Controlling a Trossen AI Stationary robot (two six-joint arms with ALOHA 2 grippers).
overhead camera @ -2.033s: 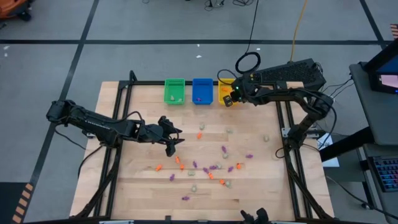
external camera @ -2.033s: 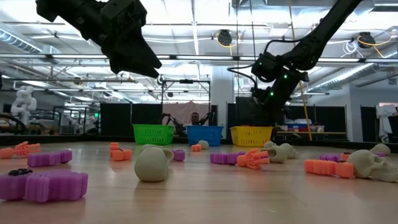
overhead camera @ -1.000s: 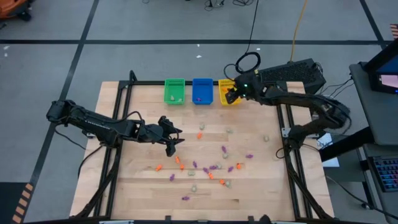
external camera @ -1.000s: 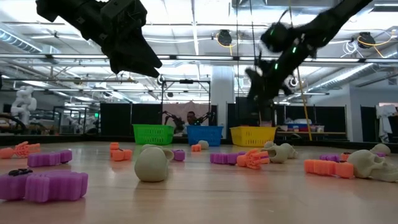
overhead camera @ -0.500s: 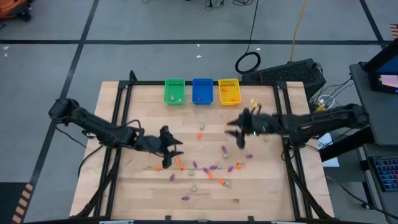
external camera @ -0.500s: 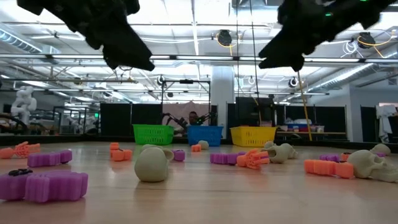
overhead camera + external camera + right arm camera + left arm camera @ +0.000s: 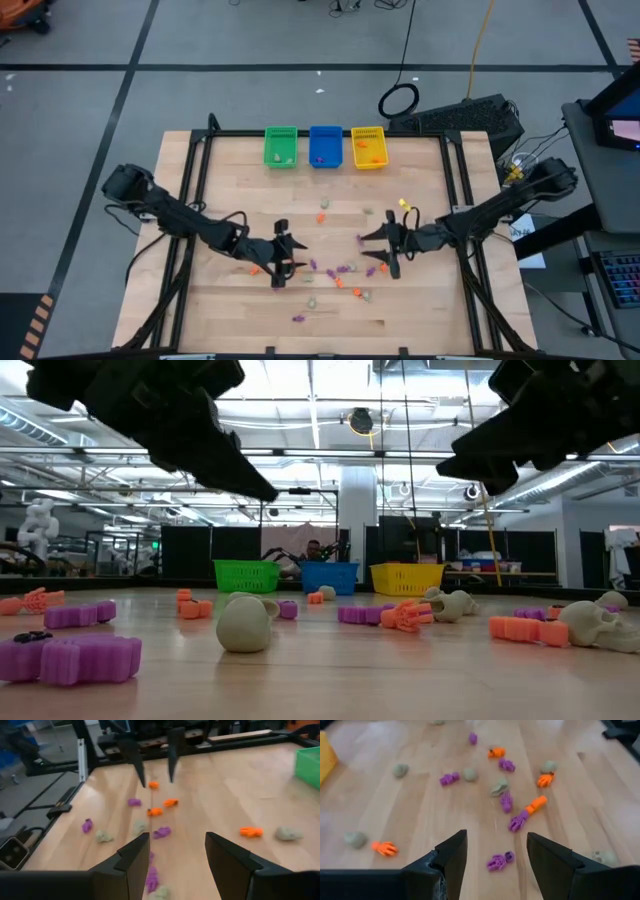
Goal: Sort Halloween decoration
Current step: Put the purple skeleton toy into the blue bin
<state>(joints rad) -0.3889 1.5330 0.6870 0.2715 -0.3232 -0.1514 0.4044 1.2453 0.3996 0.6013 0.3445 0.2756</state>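
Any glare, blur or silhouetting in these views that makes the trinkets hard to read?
Low view: bright ceiling lights backlight both arms into black silhouettes; the near purple trinket looks soft. Left wrist view: the far trinkets blur, the purple trinket between the jaws reads clearly. Right wrist view: soft throughout. High view: evenly lit, but the trinkets are only coloured specks.

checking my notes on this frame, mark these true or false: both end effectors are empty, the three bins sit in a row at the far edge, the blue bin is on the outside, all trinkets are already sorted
1. Both end effectors are empty. True: the left end effector and the right end effector are open above the scattered small plastic Halloween trinkets, holding nothing.
2. The three bins sit in a row at the far edge. True.
3. The blue bin is on the outside. False: the blue rectangular plastic bin stands between the green rectangular plastic bin and the yellow rectangular plastic bin.
4. All trinkets are sorted. False: many lie on the wooden table.
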